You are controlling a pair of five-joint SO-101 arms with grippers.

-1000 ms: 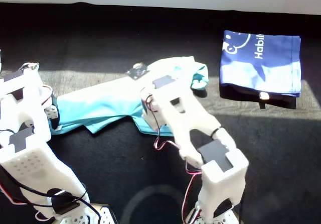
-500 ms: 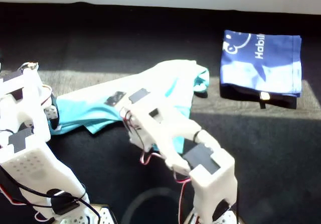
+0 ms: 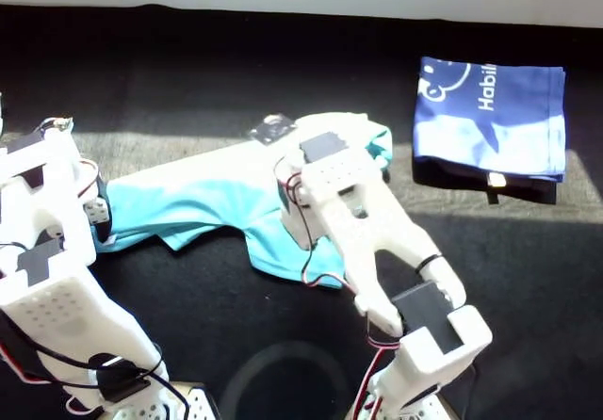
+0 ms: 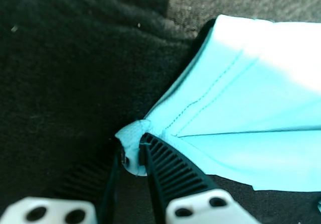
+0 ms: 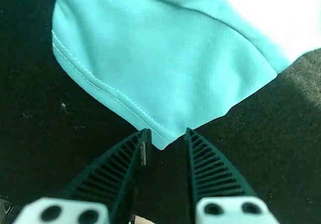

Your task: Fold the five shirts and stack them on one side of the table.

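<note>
The table [image 3: 528, 279] is covered in a black, felt-like cloth with a matte nap. The turquoise shirt [image 3: 188, 199] lies across its middle, pulled out long and rumpled, in a thin, smooth knit that looks slippery and limp. At the far right edge sits a folded blue shirt [image 3: 490, 119], a neat rectangle on top of a dark garment [image 3: 490, 186], so the stack seems started and this shirt looks to be mid-fold. The left gripper [image 4: 131, 151] pinches one bunched corner between its ribbed black fingers at the shirt's left end. The right gripper [image 5: 165, 133] stands narrowly parted, and a pointed corner with a double-stitched hem lies just between its tips, not clamped. The next move likely calls for closing squarely on that point, then lifting both ends evenly so the soft fabric does not slide out.
</note>
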